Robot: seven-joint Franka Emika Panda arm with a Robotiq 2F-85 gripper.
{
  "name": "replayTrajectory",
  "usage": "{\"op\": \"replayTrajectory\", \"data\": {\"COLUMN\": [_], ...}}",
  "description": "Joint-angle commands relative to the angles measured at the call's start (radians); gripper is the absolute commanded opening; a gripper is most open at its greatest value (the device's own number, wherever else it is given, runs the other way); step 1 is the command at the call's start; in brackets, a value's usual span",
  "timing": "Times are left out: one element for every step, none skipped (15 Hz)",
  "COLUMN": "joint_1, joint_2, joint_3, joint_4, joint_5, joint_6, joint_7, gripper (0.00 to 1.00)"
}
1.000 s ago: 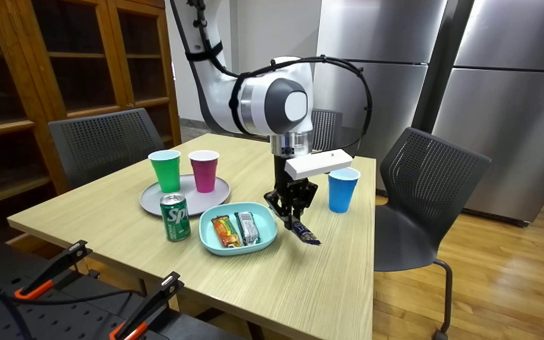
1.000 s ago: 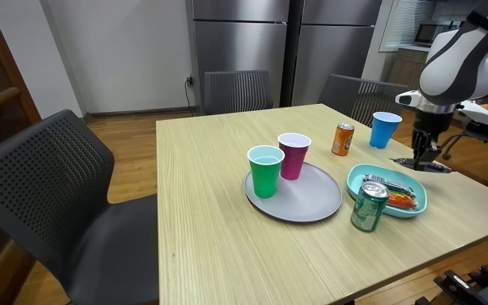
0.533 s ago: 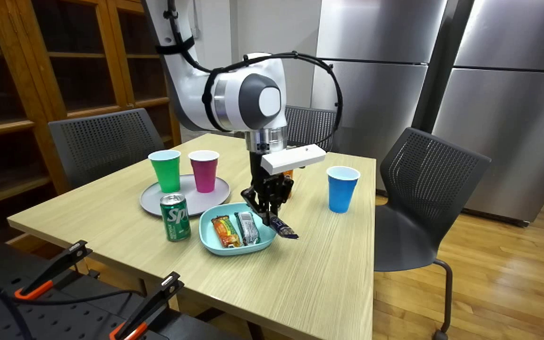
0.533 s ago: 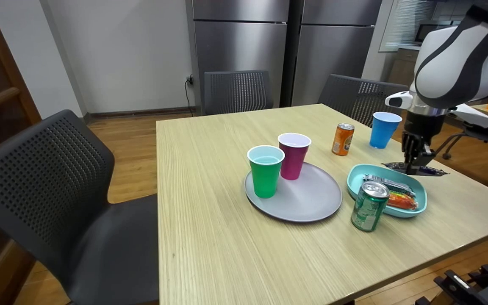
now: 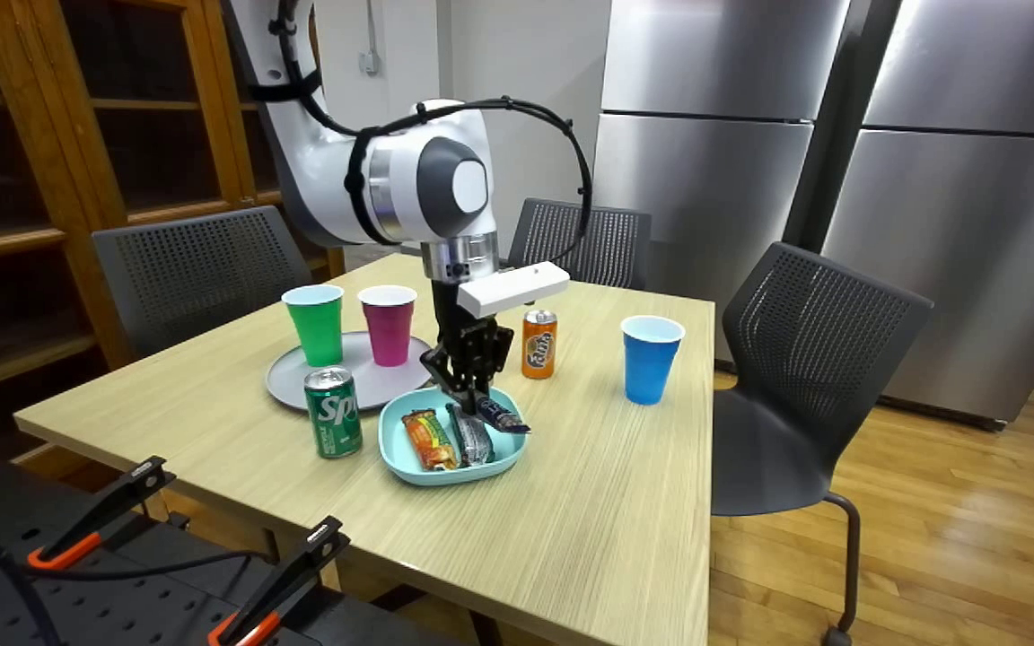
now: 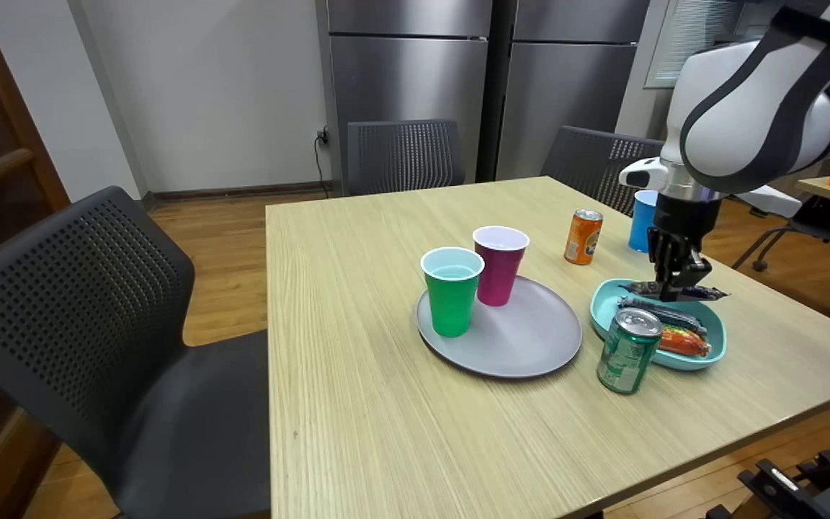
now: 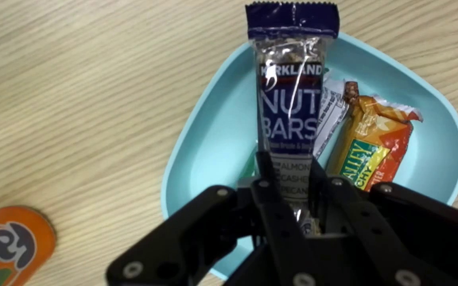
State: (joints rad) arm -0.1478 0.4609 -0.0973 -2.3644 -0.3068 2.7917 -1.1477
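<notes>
Currently, your hand (image 7: 290,169): gripping a nut bar (image 7: 290,107), pinching its wrapper from both sides.
Nut bar: you are holding it over the teal dish (image 7: 217,131), its lettering showing and its navy end overlapping the dish's rim in the wrist view.
Teal dish: resting on the bench (image 5: 607,538).
Silver bar (image 7: 330,113): lying in the dish, running partly beneath the nut bar in your wrist view; whether the two are touching, you are not able to tell.
Orange bar (image 7: 376,143): lying beside the silver bar in the dish.
Green can (image 5: 333,413): standing just beside the dish.
Orange can (image 5: 539,345): standing upright, apart from the dish and near the blue cup (image 5: 652,359).
Gray plate (image 6: 530,342): carrying a green cup (image 6: 451,299) and a purple cup (image 6: 499,270), both standing upright.
Dark chairs (image 5: 822,359): standing around the bench.
</notes>
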Motion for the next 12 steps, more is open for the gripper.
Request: {"op": "replayTrajectory", "data": {"joint_1": [0.007, 0.005, 0.004, 0.000, -0.001, -0.004, -0.006, -0.005, -0.005, -0.002, -0.003, -0.006], "joint_2": [-0.019, -0.018, -0.018, -0.021, -0.025, -0.027, -0.031, -0.034, -0.036, -0.040, -0.043, -0.046], "joint_3": [0.014, 0.019, 0.022, 0.025, 0.026, 0.028, 0.028, 0.025, 0.023, 0.017, 0.015, 0.016], "joint_4": [-0.026, -0.026, -0.028, -0.032, -0.037, -0.040, -0.045, -0.049, -0.051, -0.054, -0.055, -0.057], "joint_5": [-0.041, -0.041, -0.042, -0.041, -0.040, -0.039, -0.040, -0.042, -0.044, -0.049, -0.051, -0.051], "joint_6": [0.033, 0.035, 0.037, 0.040, 0.042, 0.045, 0.050, 0.056, 0.060, 0.066, 0.069, 0.074], "joint_7": [0.011, 0.008, 0.006, 0.001, 0.001, -0.003, -0.005, -0.004, -0.004, -0.001, -0.002, -0.004], "gripper": [0.06, 0.06, 0.06, 0.06, 0.47, 0.48, 0.53, 0.62, 0.68, 0.76, 0.83, 0.91]}}
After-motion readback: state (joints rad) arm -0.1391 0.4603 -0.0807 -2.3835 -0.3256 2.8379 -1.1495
